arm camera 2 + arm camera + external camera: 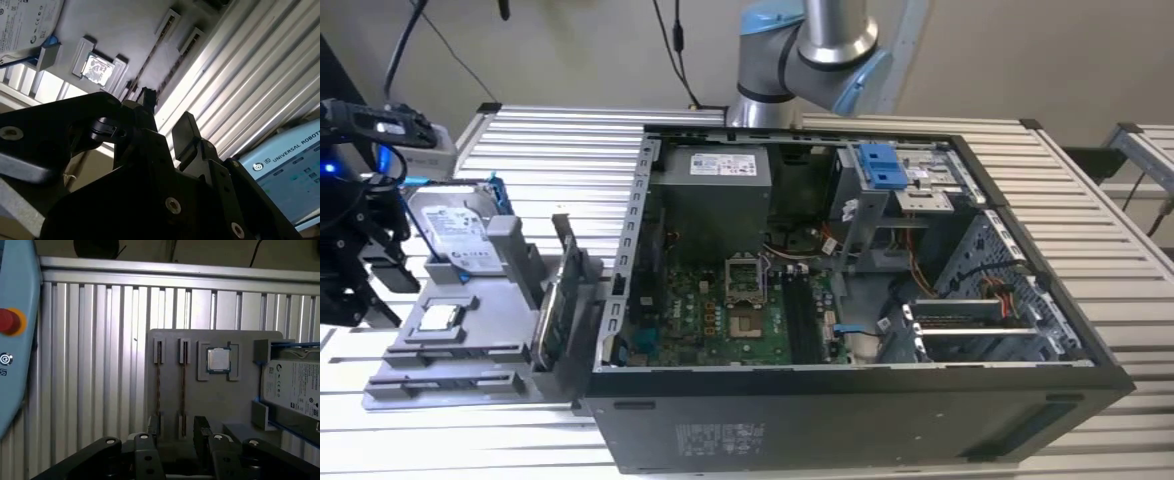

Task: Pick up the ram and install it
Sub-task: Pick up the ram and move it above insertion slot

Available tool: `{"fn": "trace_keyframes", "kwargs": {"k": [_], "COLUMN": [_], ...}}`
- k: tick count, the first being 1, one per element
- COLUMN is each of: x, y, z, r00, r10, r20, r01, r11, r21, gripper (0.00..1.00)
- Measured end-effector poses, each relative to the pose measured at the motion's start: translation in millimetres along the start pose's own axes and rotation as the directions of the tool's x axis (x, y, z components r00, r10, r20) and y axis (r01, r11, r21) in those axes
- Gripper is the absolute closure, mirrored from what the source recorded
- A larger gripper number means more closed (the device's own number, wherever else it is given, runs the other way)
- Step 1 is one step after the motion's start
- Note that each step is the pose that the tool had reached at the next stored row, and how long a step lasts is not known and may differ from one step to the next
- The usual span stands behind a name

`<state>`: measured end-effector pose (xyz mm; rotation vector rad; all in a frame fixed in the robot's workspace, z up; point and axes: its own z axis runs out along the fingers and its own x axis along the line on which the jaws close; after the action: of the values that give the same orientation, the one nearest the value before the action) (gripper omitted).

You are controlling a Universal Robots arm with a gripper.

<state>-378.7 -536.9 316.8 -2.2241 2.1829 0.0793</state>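
Note:
Two ram sticks stand on edge side by side in slots of the grey tray (240,410): one ram (183,390) and a second ram (159,390), both thin and dark. In the second wrist view the same ram sticks (150,62) appear as thin dark lines. My gripper (175,435) hovers above the tray's near end, open, with nothing between its black fingers (202,427). The nearer ram stick runs toward the gap between them. In the exterior view my gripper (367,285) hangs at the far left beside the tray (480,310).
The tray also carries a square silver chip (218,360), a hard drive in a blue frame (295,390) and an upright card (567,290). An open computer case (854,290) lies at the exterior view's right. A pale blue pendant with a red button (10,321) lies beside the tray.

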Motion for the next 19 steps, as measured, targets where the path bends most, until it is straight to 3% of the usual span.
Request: {"fn": "trace_keyframes", "kwargs": {"k": [11, 19], "x": [0.8, 1.6], "y": [-0.3, 0.7], "z": [15.1, 29.7], "r00": [1.0000, 0.9989], "r10": [0.003, 0.047], "r20": [0.0001, 0.0010], "r01": [-0.003, -0.047], "r11": [1.0000, 0.9989], "r21": [0.0001, 0.0025], "gripper": [0.58, 0.58]}}
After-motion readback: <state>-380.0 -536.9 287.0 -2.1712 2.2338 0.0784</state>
